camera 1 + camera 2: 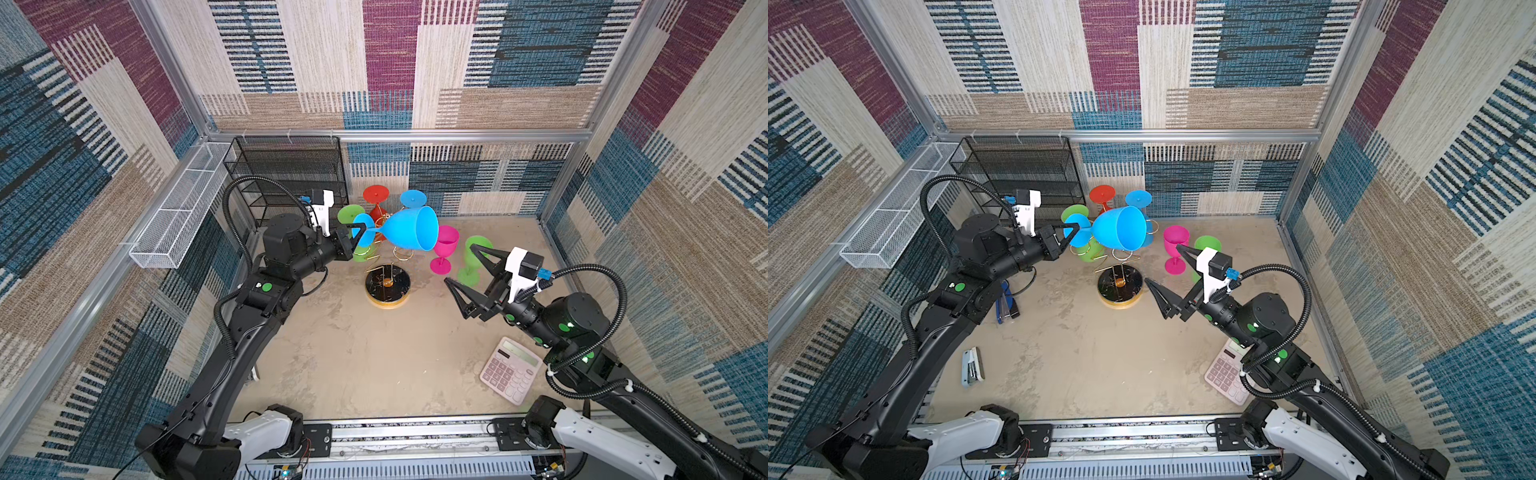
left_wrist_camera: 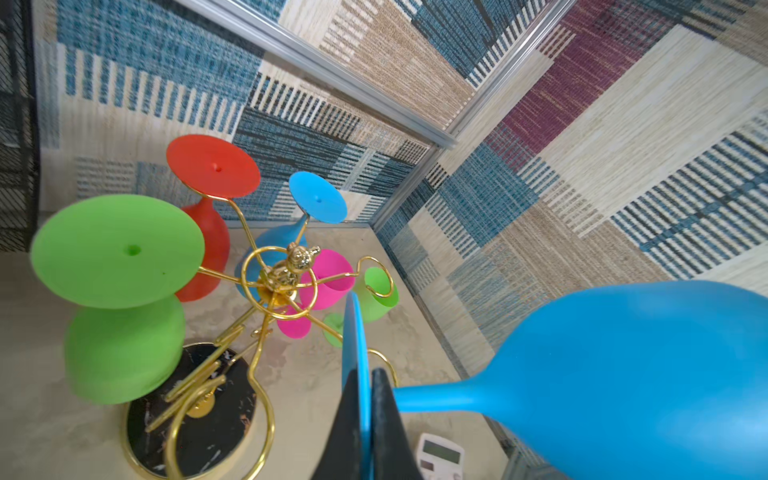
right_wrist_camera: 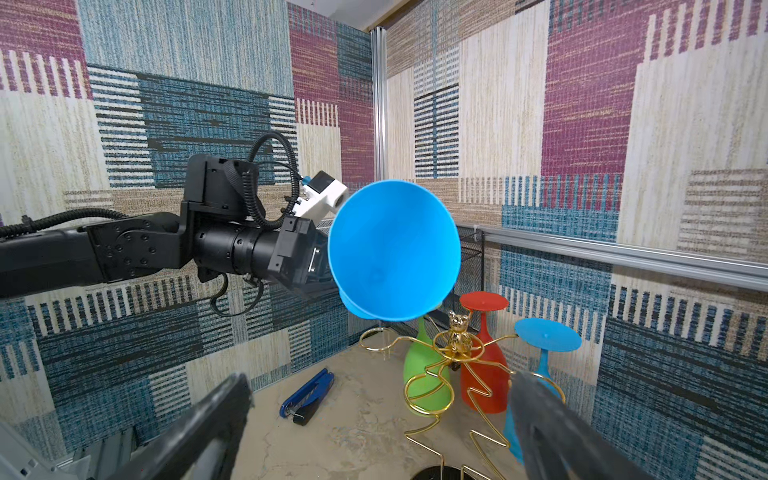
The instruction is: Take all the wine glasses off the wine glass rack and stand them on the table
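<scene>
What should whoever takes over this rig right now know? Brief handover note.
Grippers: left gripper shut on the foot of the blue wine glass, held sideways above the wine glass rack; right gripper open, empty, high above the table, facing the held blue glass.
Done: blue wine glass is off the rack.
Left: probably set it down. On the rack: hung green glass, hung red glass, hung blue glass.

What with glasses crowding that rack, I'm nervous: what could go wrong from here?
The left tool pinches only the thin foot of the blue wine glass, held sideways; the bowl could pivot or slip out.
It is above the wine glass rack; a drop might hit the red glass hung there.
The open right tool faces the held blue glass and could knock it.
</scene>
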Motion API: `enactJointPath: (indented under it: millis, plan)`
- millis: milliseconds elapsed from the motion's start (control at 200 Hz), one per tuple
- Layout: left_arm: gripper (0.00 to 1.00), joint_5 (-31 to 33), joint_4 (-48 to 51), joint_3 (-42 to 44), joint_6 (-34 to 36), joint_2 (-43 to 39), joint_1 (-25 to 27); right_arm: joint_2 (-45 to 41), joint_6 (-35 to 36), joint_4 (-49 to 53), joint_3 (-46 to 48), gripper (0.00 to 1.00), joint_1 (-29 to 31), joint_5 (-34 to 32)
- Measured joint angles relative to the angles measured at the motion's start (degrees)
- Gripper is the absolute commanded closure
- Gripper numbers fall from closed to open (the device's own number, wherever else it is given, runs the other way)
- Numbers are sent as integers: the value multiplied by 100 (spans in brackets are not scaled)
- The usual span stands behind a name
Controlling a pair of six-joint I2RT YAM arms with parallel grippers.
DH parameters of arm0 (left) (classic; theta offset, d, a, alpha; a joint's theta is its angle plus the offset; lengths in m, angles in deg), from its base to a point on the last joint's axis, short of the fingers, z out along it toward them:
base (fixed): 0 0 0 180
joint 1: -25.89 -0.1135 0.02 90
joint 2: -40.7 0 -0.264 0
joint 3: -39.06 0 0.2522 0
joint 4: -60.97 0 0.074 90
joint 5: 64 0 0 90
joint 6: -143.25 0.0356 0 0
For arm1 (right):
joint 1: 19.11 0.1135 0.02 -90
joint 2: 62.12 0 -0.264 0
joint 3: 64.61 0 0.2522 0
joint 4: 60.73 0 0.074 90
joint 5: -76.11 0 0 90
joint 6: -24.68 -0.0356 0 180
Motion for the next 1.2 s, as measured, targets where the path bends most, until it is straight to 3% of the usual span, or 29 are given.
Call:
enactJointPath:
  millis: [331,656,1202]
  plan:
    - [100,-776,-212,-4,-881,96,-13,745,127,-1338,306,1,-9,278]
    - [100,-1224,-354,131,-1274,186,-13,1906,136,-2524,-107,1,-11,361]
    - [100,-1429,-549,439,-1510,317,-13,2573,2,-3010,-623,1,7,420]
